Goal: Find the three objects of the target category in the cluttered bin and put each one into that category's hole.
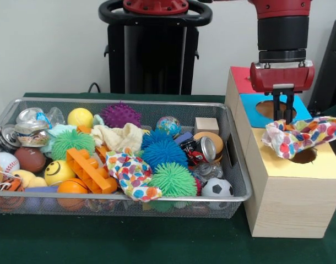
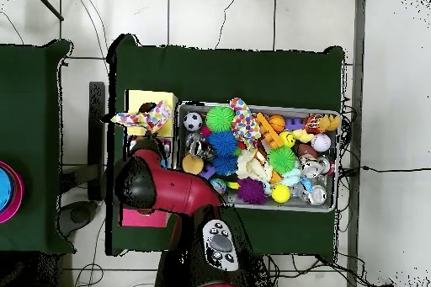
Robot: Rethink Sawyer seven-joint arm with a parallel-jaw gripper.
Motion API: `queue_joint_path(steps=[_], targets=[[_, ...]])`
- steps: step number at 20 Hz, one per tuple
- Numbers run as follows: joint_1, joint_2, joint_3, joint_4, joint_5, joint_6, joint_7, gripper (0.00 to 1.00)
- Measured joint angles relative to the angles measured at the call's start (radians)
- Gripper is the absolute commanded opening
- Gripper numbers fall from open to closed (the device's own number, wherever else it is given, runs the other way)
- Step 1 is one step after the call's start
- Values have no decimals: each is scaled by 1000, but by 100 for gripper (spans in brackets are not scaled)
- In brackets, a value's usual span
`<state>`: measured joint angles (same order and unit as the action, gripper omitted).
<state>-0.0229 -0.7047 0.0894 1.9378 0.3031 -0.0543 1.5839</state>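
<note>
My gripper (image 1: 282, 119) hangs over the wooden box (image 1: 292, 203), fingers close together and shut on a polka-dot cloth (image 1: 303, 136). The cloth drapes across the yellow top, partly covering its hole (image 1: 305, 157). Behind it lie a blue top with a hole (image 1: 269, 108) and a red top (image 1: 242, 78). In the overhead view the same cloth (image 2: 141, 119) lies on the yellow section (image 2: 151, 100), while the arm hides the fingers. In the mesh bin (image 1: 129, 197) lie a second polka-dot cloth (image 1: 132, 173) and a cream cloth (image 1: 118, 137).
The bin also holds spiky balls (image 1: 163, 152), a soccer ball (image 1: 216, 188), crushed cans (image 1: 201, 149), an orange brick (image 1: 90, 169), a wooden block (image 1: 206, 125) and several other balls. The box stands close against the bin's right end. A blue and pink disc (image 2: 7, 191) lies on a separate table.
</note>
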Motion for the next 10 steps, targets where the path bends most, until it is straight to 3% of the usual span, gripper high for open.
queue_joint_path(steps=[10], targets=[[12, 26, 6, -46, 28, 0, 0, 0]])
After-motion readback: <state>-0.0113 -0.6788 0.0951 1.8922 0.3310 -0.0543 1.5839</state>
